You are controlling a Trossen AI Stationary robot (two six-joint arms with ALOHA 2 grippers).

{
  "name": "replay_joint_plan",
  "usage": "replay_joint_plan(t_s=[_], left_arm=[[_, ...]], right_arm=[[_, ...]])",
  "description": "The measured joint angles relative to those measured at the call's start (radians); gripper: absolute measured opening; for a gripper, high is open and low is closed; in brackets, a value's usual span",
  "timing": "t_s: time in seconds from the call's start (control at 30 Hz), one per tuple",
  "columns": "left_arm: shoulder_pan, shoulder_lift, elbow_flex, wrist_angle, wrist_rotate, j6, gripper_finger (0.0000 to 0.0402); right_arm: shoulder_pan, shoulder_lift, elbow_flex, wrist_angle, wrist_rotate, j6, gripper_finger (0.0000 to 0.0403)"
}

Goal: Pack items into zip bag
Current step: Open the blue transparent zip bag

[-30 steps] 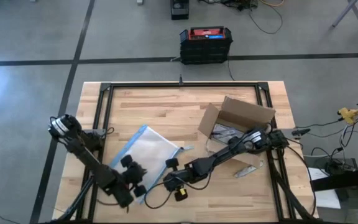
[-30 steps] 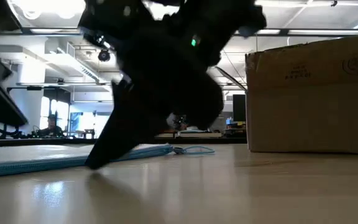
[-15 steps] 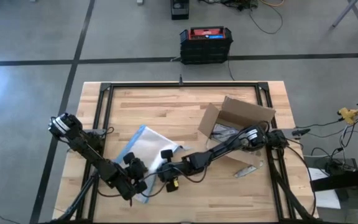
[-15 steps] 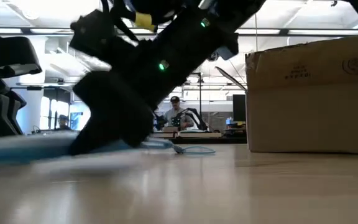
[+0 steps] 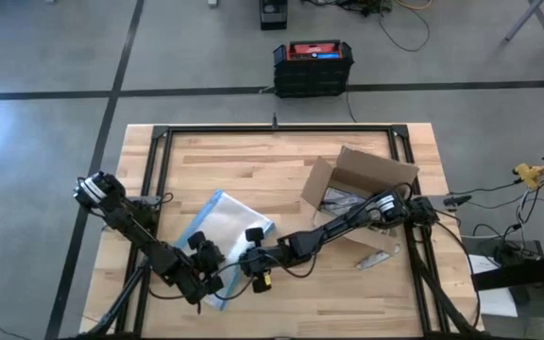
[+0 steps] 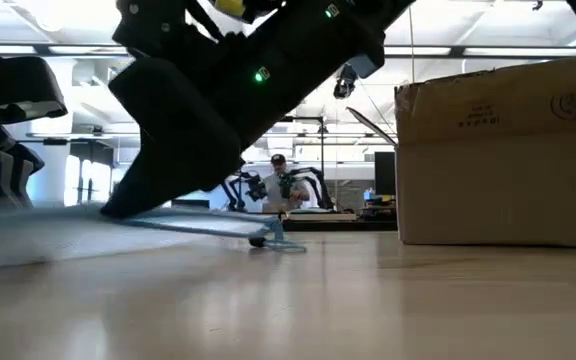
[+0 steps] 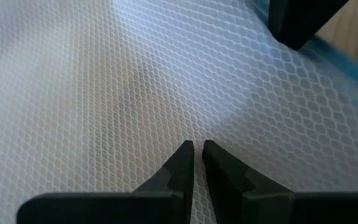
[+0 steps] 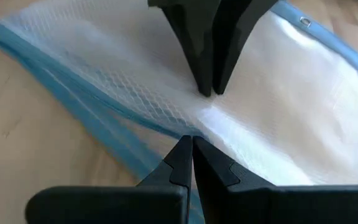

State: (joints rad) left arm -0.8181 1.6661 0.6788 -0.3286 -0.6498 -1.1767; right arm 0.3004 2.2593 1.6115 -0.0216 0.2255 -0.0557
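1. Clear mesh-patterned plastic with a blue strip along one edge: that is the zip bag [image 5: 223, 231], lying on the wooden table [image 5: 253, 165] near its front, left of the middle.
2. Both arms meet at the bag's front end. The left gripper [image 5: 208, 267] sits at the bag's near corner, its fingers [image 7: 180, 165] pinched almost together on the plastic sheet.
3. The right gripper [image 5: 250, 263] reaches in from the box side, its fingers [image 8: 182, 163] clenched tight on the bag's blue-edged rim.
4. From table height the bag's edge looks lifted off the wood under the dark grippers, though that view is murky, so I would not swear to how much.
5. A brown cardboard box [image 5: 362, 179] stands open towards the right of the table, well apart from the bag.
6. Just in front of the box lies a slim grey tool [image 5: 378, 256].
7. Across the room, a person [image 6: 281, 178] sits at a far bench.
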Motion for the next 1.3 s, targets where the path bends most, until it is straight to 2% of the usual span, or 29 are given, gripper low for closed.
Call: replay_joint_plan(t_s=[0.13,0.5,0.67,0.87,1.0,1.13,1.3], left_arm=[[0.0,0.0,0.0,0.0,-0.002,0.002,0.0025],[0.0,0.001,0.026,0.0,-0.002,0.045,0.0025],[0.0,0.002,0.028,0.004,-0.007,0.053,0.0025],[0.0,0.002,0.026,0.008,-0.016,0.05,0.0025],[0.0,0.002,0.026,0.053,-0.039,0.071,0.0025],[0.0,0.001,0.026,0.106,-0.071,0.114,0.0025],[0.001,0.001,0.026,0.108,-0.075,0.122,0.0025]], right_arm=[[0.003,0.0,0.0,0.003,-0.052,0.026,0.0],[0.009,0.0,-0.011,-0.065,-0.06,0.059,0.0],[0.024,-0.004,-0.011,-0.127,-0.133,0.126,0.0],[0.037,-0.001,-0.01,-0.148,-0.123,0.172,0.0],[0.033,0.001,-0.01,-0.137,-0.068,0.178,0.0],[0.015,0.012,-0.011,-0.062,-0.009,0.176,0.0],[0.015,0.013,0.023,0.008,-0.018,0.141,0.0]])
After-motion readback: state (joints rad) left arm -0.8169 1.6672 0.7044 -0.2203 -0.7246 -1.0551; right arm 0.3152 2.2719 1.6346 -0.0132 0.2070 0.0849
